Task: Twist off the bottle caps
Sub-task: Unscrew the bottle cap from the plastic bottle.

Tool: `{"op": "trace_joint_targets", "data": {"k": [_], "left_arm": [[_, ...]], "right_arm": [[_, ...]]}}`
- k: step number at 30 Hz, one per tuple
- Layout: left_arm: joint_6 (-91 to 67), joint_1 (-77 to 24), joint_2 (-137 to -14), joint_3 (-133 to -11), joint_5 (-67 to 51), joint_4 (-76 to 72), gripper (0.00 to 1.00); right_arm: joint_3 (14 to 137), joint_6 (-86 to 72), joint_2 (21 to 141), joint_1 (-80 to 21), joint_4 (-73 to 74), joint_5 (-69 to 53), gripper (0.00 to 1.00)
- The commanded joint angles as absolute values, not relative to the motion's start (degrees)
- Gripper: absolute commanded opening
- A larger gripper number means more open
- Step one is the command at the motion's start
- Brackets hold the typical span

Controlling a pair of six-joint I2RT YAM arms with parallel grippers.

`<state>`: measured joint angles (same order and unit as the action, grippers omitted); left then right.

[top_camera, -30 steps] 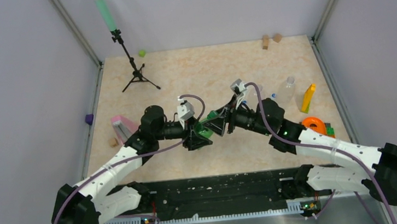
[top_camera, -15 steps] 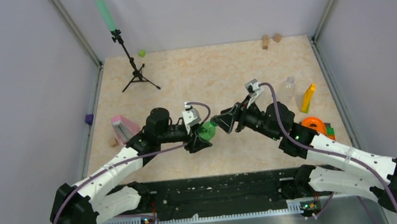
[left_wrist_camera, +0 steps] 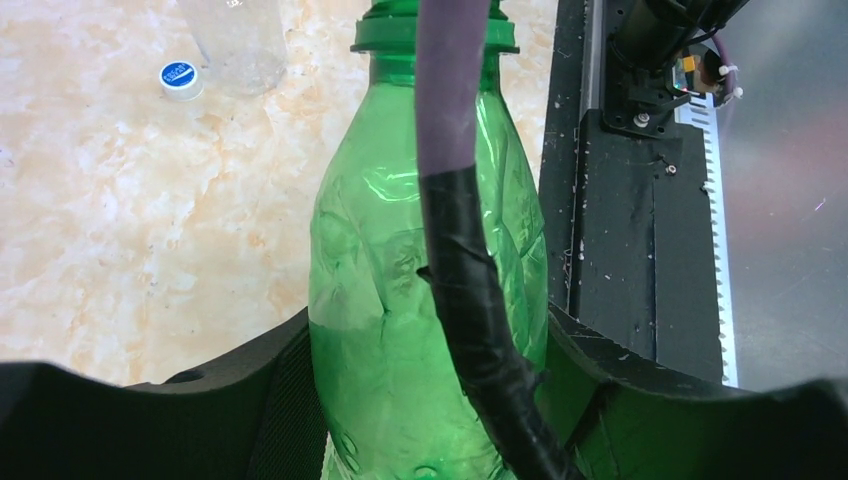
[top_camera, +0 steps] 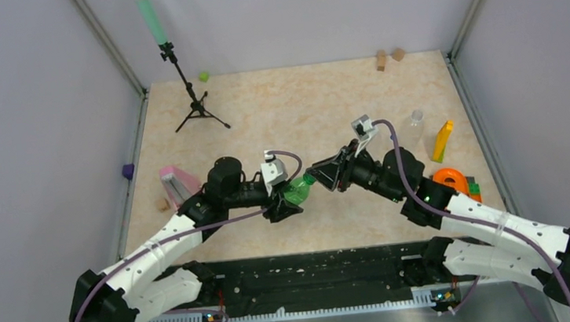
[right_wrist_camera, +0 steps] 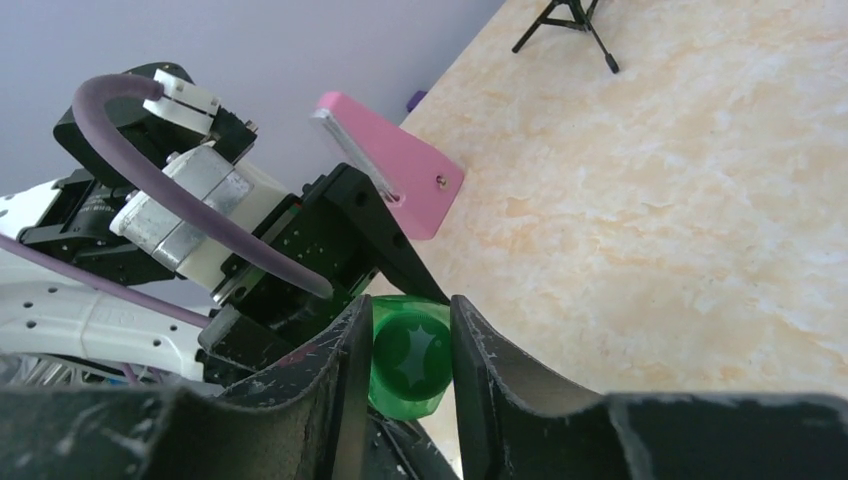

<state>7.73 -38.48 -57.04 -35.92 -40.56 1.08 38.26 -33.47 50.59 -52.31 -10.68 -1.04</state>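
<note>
My left gripper (top_camera: 286, 200) is shut on the body of the translucent green bottle (left_wrist_camera: 385, 300), which lies roughly level above the table with its neck toward the right arm. In the left wrist view the gripper (left_wrist_camera: 420, 400) has a jaw pressed on each side of the bottle, and a purple cable crosses in front. My right gripper (right_wrist_camera: 410, 350) is part open around the dark green bottle cap (right_wrist_camera: 412, 358), one finger on each side. A loose blue cap (left_wrist_camera: 180, 80) lies on the table beside a clear bottle (left_wrist_camera: 240, 40).
A clear bottle (top_camera: 416, 125), a tall yellow block (top_camera: 443, 140) and an orange ring (top_camera: 451, 179) stand at the right. A pink wedge (top_camera: 175, 179) lies left of the arms. A tripod (top_camera: 193, 99), a lime lump (top_camera: 204, 77) and wooden blocks (top_camera: 381, 60) are at the back.
The right gripper opened and drew back to the right, then came in and partly closed around the green cap. The left gripper kept hold of the bottle and shifted slightly.
</note>
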Motion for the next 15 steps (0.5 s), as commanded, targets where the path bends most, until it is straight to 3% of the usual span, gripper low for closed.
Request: {"op": "trace_joint_targets", "data": {"k": [1,9,15], "left_arm": [[9.8,-38.7,-55.8,-38.8,-30.3,-0.2,0.0],[9.2,-38.7,-56.2,-38.6,-28.6,-0.7,0.0],[9.7,-38.7,-57.0,-38.9,-28.5,-0.2,0.0]], "right_arm": [[36.9,-29.7,48.4,-52.2,-8.2,-3.2,0.34],[34.9,-27.4,47.7,-52.1,-1.8,-3.4,0.38],[31.2,-29.5,44.0,-50.0,2.4,3.5,0.38]]}}
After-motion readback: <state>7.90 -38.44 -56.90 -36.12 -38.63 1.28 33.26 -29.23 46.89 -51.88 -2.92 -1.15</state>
